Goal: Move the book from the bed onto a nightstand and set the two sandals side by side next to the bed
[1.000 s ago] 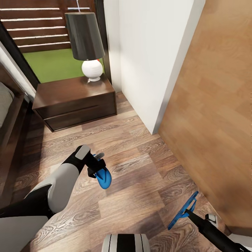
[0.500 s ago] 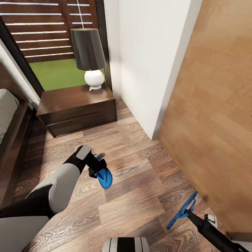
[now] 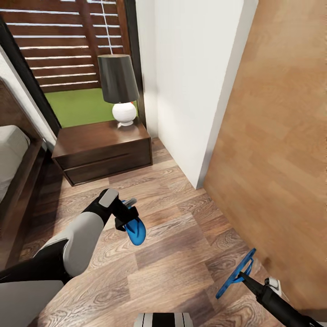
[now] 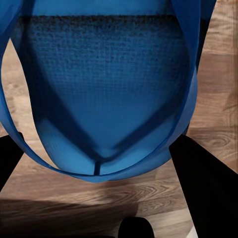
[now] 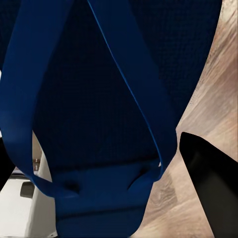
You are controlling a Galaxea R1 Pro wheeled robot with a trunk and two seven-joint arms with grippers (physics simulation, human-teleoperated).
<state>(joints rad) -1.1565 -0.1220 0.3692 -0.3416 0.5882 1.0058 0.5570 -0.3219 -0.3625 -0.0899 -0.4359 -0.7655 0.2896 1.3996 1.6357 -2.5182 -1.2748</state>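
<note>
Sandals, two, bright blue, both off the floor and in my keeping. My left pincer [image 3: 128, 217] is pinched on one sandal [image 3: 135, 230], which hangs toe-down above the wood floor [image 3: 181, 254] at about 7 o'clock from the centre of the head view. The left wrist view shows its sole [image 4: 104, 84] and thong straps close between my dark fingers [image 4: 206, 188].

My right pincer [image 3: 243, 275] is pinched on the other sandal [image 3: 236, 273], seen edge-on at about 5 o'clock, close to the light-brown door [image 3: 281, 136]. The right wrist view shows its strap [image 5: 129, 74] across a shadowed sole.

Nightstand [image 3: 102, 150]: dark brown, two drawers, between 9 and 10 o'clock, well apart from both arms. Its top carries a lamp [image 3: 119, 88] with a dark shade and a round white base. No book on the visible part of the top.

Bed [image 3: 18, 181]: only its dark frame and a corner of grey mattress [image 3: 9, 150], at 9 o'clock.

Book: nowhere that I can point to from here.

Status, as I judge it:
- Sandals picked up: done.
- Sandals set side by side next to the bed: not yet done. The floor strip beside the frame, between me and the nightstand, looks a fit place.
- Book onto a nightstand: nothing here shows it done, so I count it outstanding.
</note>
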